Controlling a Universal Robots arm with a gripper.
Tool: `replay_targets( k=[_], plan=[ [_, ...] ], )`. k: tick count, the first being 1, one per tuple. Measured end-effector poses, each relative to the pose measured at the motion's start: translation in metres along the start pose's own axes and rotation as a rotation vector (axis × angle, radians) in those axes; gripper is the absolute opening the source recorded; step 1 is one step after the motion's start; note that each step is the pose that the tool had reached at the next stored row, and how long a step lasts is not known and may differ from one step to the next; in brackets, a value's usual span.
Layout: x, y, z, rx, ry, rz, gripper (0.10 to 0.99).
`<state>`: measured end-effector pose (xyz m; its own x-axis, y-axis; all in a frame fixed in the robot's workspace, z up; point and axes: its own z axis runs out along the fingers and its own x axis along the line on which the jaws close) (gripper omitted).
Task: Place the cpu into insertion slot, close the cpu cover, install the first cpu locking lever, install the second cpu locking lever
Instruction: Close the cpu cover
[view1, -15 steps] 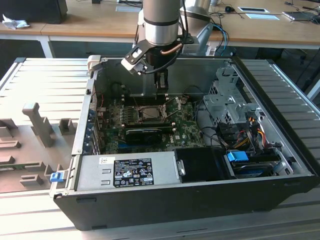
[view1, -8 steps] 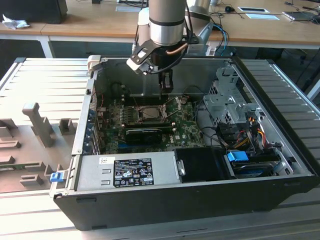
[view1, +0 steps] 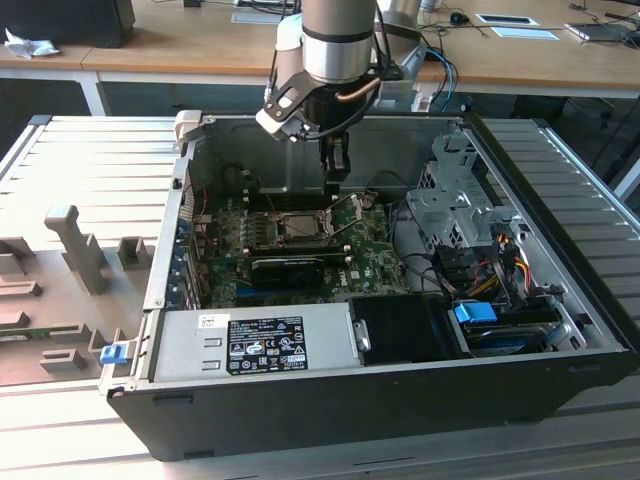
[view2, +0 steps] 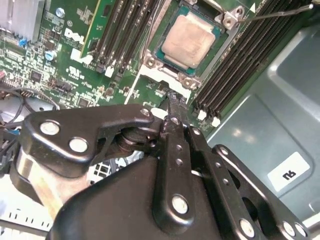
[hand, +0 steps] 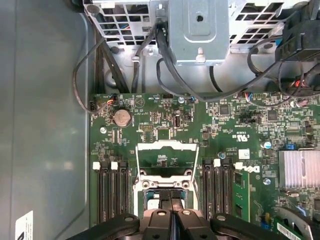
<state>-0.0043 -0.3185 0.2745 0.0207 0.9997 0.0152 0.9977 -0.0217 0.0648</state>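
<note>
Hovering gripper near edge of cpu

One cpu — one cpu cover

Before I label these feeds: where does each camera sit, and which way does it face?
Exterior view: off the arm, above the open computer case, looking down into it; shows the arm and pincer.
First wrist view: on the arm, facing down at the motherboard; the pincer shows.
Second wrist view: on the arm, angled past the pincer at the cpu.
Both wrist views share the pincer and memory slots.
</note>
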Motion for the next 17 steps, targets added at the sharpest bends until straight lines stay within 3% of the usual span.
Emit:
replay_targets(
  k=[3,8,12,15,17],
  plan=[
    [0.0002,0.0063,-0.0002,0.0,-0.0008,0.0,0.106],
    [0.0003,0.0098,-0.0075,0.0,-0.004,0.0,0.106],
    [0.0006,0.0243,-0.0053,0.0,-0.0042,-0.001,0.106],
    [0.0008,0.0367,0.0012,0.001,-0.0042,-0.004,0.106],
    [0.0008,0.0408,0.0045,0.001,-0.0041,-0.004,0.106]
  ],
)
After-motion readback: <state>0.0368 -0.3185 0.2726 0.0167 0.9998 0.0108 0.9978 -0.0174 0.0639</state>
